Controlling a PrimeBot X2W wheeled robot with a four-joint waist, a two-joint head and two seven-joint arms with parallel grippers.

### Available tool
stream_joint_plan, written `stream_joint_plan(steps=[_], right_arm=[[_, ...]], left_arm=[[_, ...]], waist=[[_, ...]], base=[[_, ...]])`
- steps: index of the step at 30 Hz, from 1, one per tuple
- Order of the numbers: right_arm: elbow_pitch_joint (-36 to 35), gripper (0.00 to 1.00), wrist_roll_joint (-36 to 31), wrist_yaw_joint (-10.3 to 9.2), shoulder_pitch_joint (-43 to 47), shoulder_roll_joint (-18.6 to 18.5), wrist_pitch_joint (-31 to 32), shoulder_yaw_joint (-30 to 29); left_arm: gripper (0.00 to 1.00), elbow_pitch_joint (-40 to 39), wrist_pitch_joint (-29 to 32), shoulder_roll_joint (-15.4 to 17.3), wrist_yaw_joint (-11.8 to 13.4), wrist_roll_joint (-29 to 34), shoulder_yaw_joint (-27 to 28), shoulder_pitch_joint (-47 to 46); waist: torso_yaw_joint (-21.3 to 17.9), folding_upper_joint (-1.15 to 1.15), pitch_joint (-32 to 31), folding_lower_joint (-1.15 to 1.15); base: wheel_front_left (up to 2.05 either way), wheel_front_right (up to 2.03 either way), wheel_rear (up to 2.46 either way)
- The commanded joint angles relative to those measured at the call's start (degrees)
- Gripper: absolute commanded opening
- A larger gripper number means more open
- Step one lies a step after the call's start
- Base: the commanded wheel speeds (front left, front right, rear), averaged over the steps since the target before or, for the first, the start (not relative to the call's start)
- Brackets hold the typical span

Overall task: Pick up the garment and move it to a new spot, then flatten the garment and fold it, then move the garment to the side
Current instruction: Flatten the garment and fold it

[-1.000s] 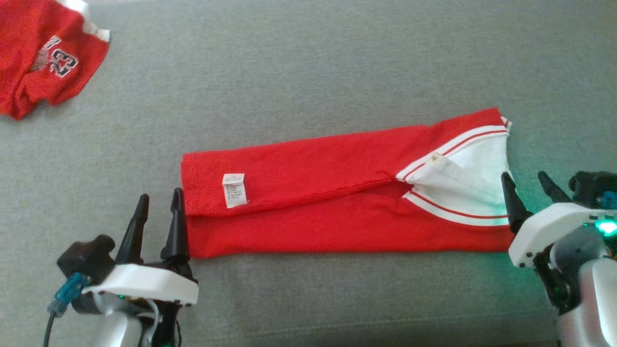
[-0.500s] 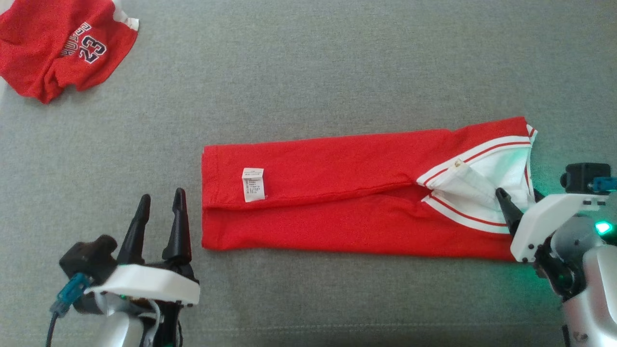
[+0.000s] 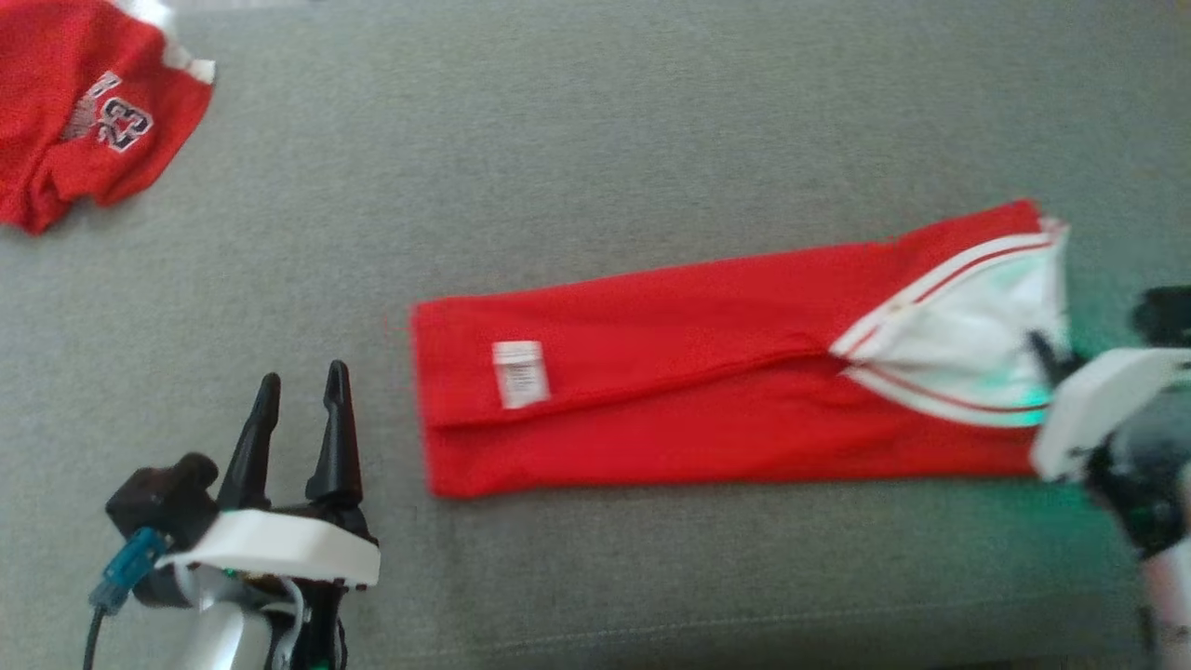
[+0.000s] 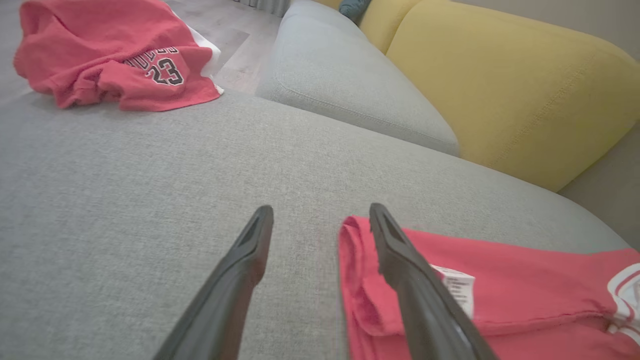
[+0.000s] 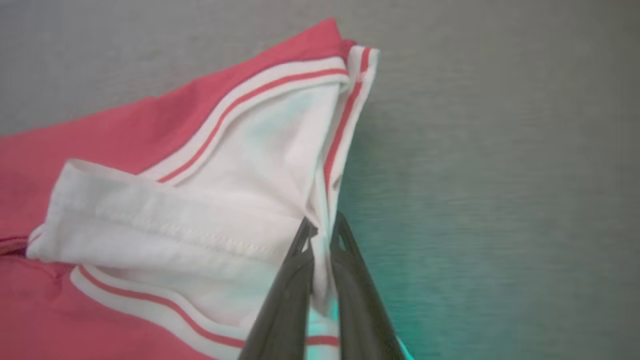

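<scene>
The garment (image 3: 689, 391) is a red jersey with a white, red-striped collar, folded into a long strip across the grey cushion; its care label (image 3: 519, 373) faces up. My right gripper (image 5: 321, 231) is shut on the white collar edge (image 5: 320, 200) at the strip's right end, also seen blurred in the head view (image 3: 1047, 352). My left gripper (image 3: 298, 391) is open and holds nothing, hovering just left of the strip's left end (image 4: 357, 270); its right finger (image 4: 400, 260) overlaps the red fabric edge in the left wrist view.
A second red jersey (image 3: 74, 121) printed with 23 lies crumpled at the far left; it appears again in the left wrist view (image 4: 115, 55). A grey seat cushion (image 4: 350, 85) and yellow backrest (image 4: 510, 85) rise beyond. Open grey cushion (image 3: 577, 140) lies behind the strip.
My right gripper closed on the collar edge. The strip has slid to the right relative to the left gripper. The head camera also shifted, blurring the right side.
</scene>
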Motion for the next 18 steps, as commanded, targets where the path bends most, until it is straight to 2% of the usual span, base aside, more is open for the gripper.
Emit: stream_joint_plan(steps=[1,5,9,13,18], right_arm=[[-3.1,0.00,0.2,0.36,-1.5,-3.2,-0.3,-1.2],[-6.4,0.00,0.3,0.36,0.3,-4.6,1.0,-4.9],[-10.6,0.00,1.8,0.36,1.9,-3.2,1.7,-5.9],[-15.9,0.00,5.8,0.36,3.3,-0.4,3.0,-3.3],[-23.0,0.00,9.6,0.36,5.3,0.9,4.6,2.6]], left_arm=[[1.00,-2.1,-0.6,0.8,0.3,0.8,2.1,-0.9],[1.00,-2.2,-0.6,0.9,0.4,0.7,2.1,-1.1],[1.00,-2.1,-0.6,1.1,0.5,0.7,2.1,-1.4],[1.00,-2.0,-0.5,1.3,0.5,0.6,2.0,-1.6],[1.00,-1.8,-0.2,1.2,0.4,0.6,1.4,-2.0]], waist=[[-1.0,0.00,0.0,0.00],[-2.5,0.00,0.3,0.00],[-3.7,0.00,0.4,0.00],[-4.3,0.00,0.2,0.00],[-3.6,0.00,-0.3,0.00]], base=[[0.00,0.00,0.00],[0.00,0.00,0.00],[0.00,0.00,0.00],[0.00,0.00,0.00],[0.00,0.00,0.00]])
